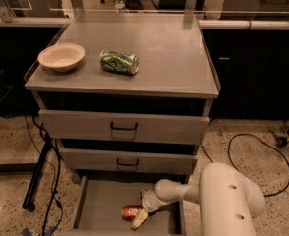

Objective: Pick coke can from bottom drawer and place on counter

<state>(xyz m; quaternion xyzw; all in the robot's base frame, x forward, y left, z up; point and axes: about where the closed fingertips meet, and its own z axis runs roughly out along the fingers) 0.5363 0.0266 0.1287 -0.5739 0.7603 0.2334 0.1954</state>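
Risk: slip. Gripper (137,217) sits low in bottom drawer (102,205), against coke can (130,211) lying on its side; it's not gripping yet. Weak hold and the can rolls off, or clips middle drawer (159,160) en route to counter (174,48).

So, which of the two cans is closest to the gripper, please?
The red coke can in the bottom drawer, beside the gripper; the green can lies on the counter.
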